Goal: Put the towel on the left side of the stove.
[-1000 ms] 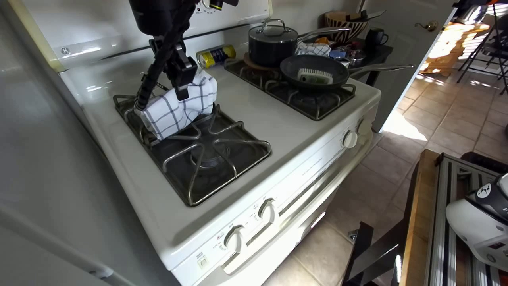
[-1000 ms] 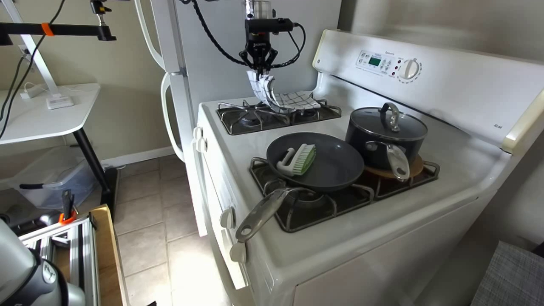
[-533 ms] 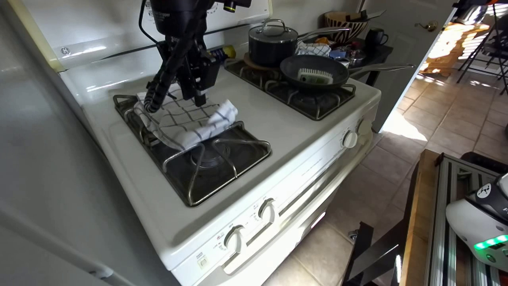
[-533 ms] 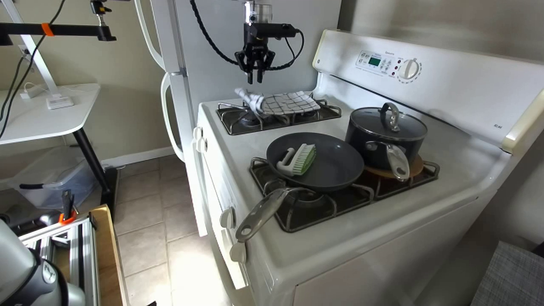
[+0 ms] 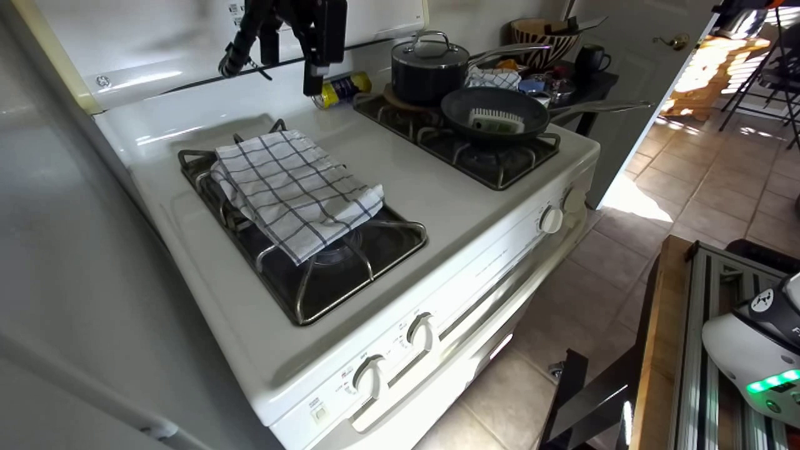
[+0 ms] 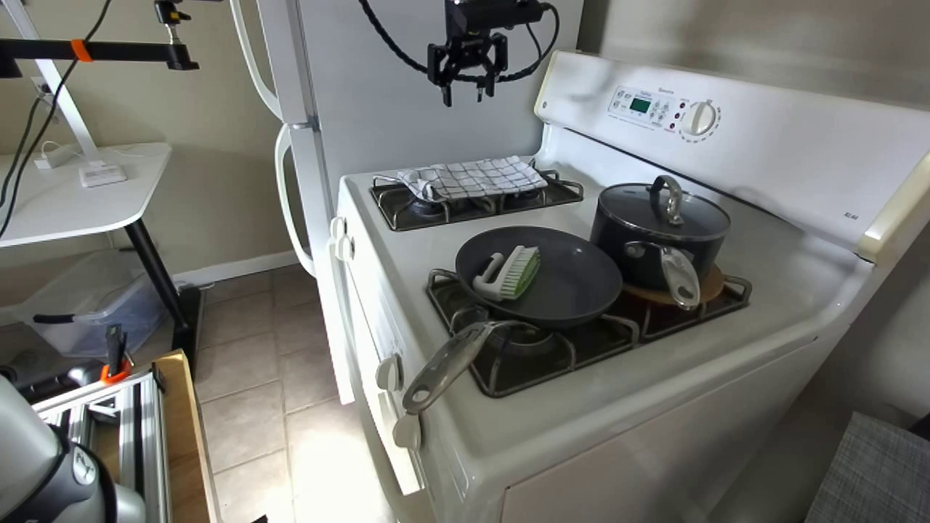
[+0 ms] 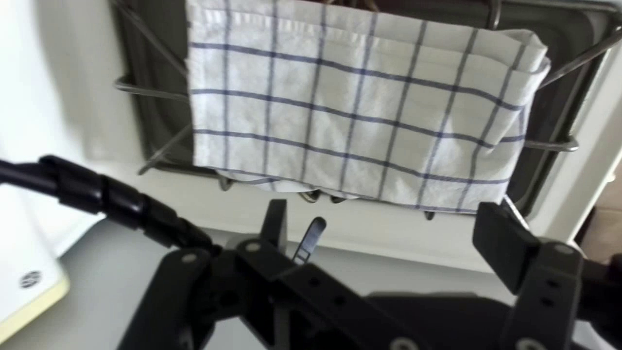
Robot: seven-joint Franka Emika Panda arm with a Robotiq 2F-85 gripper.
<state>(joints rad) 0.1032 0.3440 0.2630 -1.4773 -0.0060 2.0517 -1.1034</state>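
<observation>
Over the left burner grates of the white stove [image 5: 412,206] lies the white towel [image 5: 294,184] with its dark grid check. It is nearly flat, with a slightly rumpled front end, and bare grate shows around it. In the wrist view the whole width of the towel [image 7: 350,107] is seen beyond the fingertips. My gripper [image 6: 463,96] hangs well above the towel, toward the back panel, its fingers wide apart and nothing between them. In the wrist view the gripper [image 7: 382,211] also stands open, and no cloth touches its pads.
On the right grates stand a frying pan [image 6: 574,276] holding a green-and-white brush [image 6: 514,274] and a lidded pot [image 6: 639,225]. Their handles stick out past the grates. A yellow can [image 5: 340,89] lies by the back panel. The fridge [image 5: 94,262] borders the stove's left side.
One second ago the gripper was shut on the towel's raised end. It has let go, opened wide and risen toward the back panel. The towel's end has dropped forward onto the grate.
</observation>
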